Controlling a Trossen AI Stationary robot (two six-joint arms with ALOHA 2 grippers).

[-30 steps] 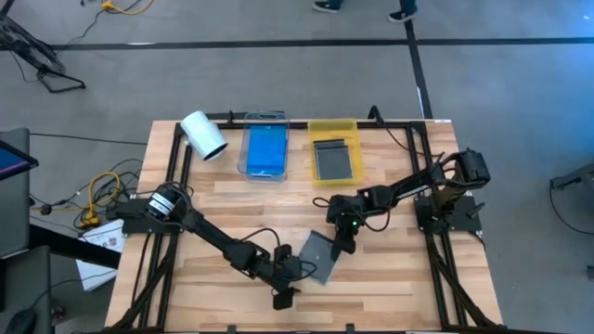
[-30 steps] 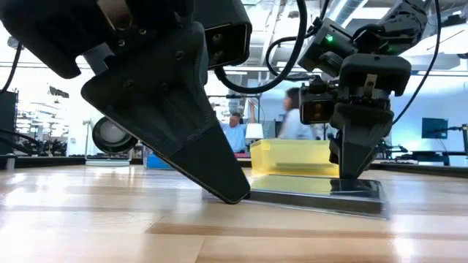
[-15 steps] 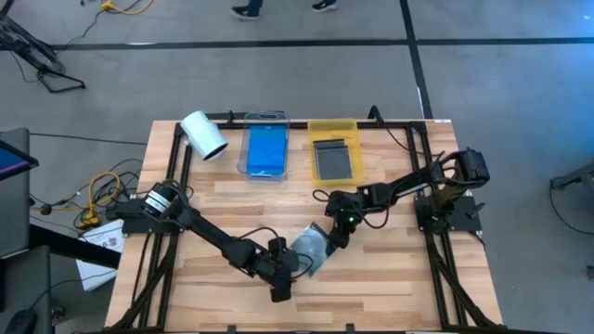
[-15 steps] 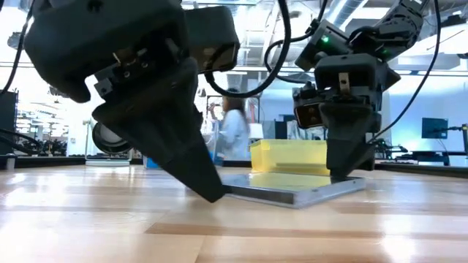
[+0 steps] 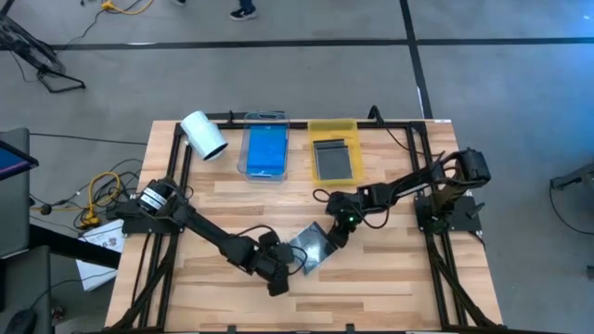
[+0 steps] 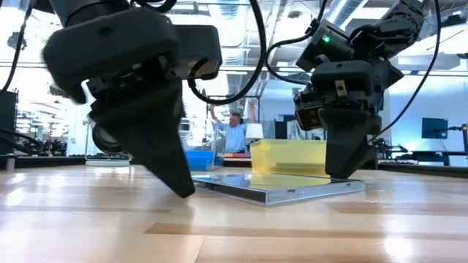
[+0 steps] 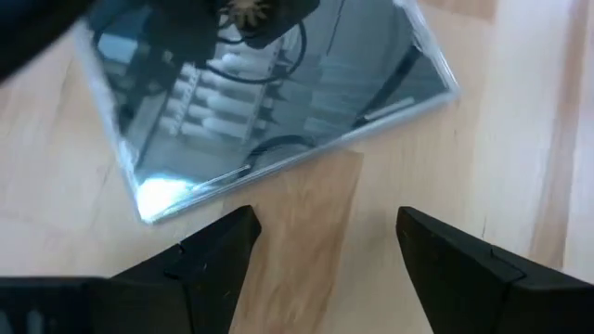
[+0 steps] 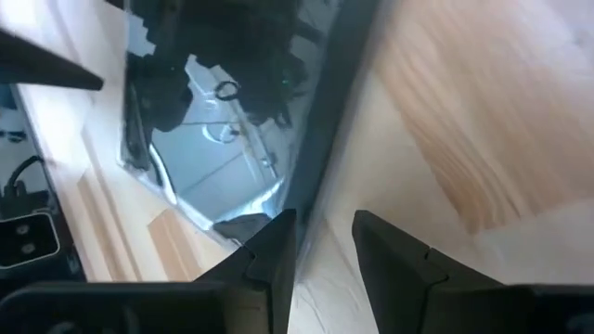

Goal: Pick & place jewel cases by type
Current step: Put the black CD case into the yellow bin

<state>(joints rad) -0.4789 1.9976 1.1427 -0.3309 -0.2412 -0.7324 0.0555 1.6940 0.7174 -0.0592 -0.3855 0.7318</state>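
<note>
Two dark robot arms meet over a thin, square, dark grey plastic jewel case point(image 5: 313, 249) lying flat on the pale wooden bench point(image 5: 399, 278), which mirrors the ceiling on its glossy face. The left arm stretches low and long across the bench from its base, and its left gripper point(image 5: 278, 275) points steeply down just beside the case's near corner, jaws spread wide on either side of bare wood with nothing between them. The right arm reaches in from the opposite side, elbow raised, wrist bent downward; the right gripper point(image 5: 336, 233) stands at the case's far edge, its narrow-set jaws straddling that edge, though whether they press it cannot be told. Well beyond the case, a translucent blue jewel case point(image 5: 265, 149) lies in a clear rectangular tray point(image 5: 266, 118) and another grey case point(image 5: 335, 158) in a yellow rectangular tray point(image 5: 332, 126), with a white cylindrical roll point(image 5: 203, 135) beside them.
</note>
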